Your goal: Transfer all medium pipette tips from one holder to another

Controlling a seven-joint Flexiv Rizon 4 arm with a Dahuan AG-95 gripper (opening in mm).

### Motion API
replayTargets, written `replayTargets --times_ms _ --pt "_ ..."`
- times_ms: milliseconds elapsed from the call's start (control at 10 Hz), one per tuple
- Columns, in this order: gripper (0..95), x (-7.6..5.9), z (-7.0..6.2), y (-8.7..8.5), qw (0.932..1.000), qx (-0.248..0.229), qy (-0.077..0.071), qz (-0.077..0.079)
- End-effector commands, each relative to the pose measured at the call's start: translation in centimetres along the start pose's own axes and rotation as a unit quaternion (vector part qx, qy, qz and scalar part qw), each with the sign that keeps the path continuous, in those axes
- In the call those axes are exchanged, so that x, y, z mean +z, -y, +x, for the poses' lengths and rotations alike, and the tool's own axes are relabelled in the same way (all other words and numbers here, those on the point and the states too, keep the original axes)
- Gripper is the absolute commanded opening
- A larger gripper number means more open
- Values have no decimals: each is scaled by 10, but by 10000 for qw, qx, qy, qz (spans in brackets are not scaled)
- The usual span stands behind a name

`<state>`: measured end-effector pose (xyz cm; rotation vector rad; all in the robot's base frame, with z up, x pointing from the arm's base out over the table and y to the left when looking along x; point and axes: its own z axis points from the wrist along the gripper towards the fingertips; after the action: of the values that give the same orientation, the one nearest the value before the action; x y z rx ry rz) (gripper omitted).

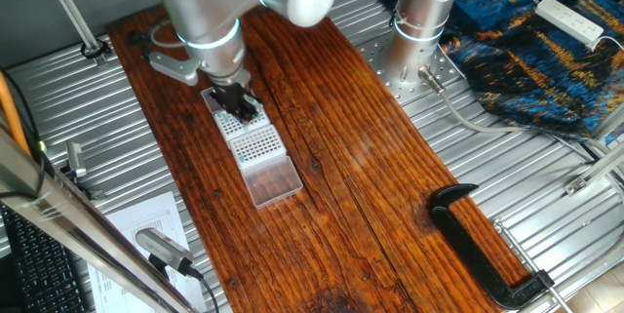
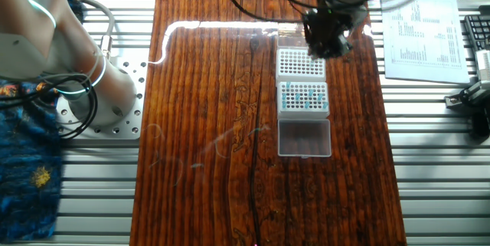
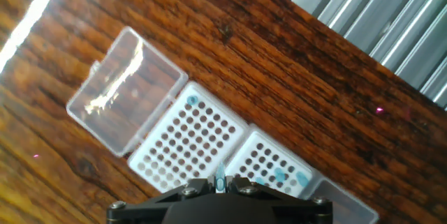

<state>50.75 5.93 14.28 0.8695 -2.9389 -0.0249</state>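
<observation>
2 tip holders (image 2: 301, 63) (image 2: 304, 96), 2 clear lids (image 2: 305, 137), 1 clamp (image 1: 483, 245), 1 gripper (image 2: 328, 37); tip count unclear, approx. several.

Medium pipette tips (image 2: 306, 96): tiny teal-topped dots standing upright in the middle holder (image 2: 304, 98), upper right of frame; a few elsewhere, count unclear.

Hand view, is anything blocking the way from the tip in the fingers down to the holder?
Nothing visible does. The tip hangs over the holder, whose holes are uncovered. The clear lids lie folded open to either side, out of the way.
</observation>
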Motion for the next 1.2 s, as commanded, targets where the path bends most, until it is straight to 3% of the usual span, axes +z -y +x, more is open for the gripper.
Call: replayTargets --times_ms 100,500,1200 --pt "0 0 -6 -9 10000 74 -4 -1" --pt "0 -4 -6 -13 9999 125 75 -34" --pt "0 -5 -5 -14 9992 270 142 -267"
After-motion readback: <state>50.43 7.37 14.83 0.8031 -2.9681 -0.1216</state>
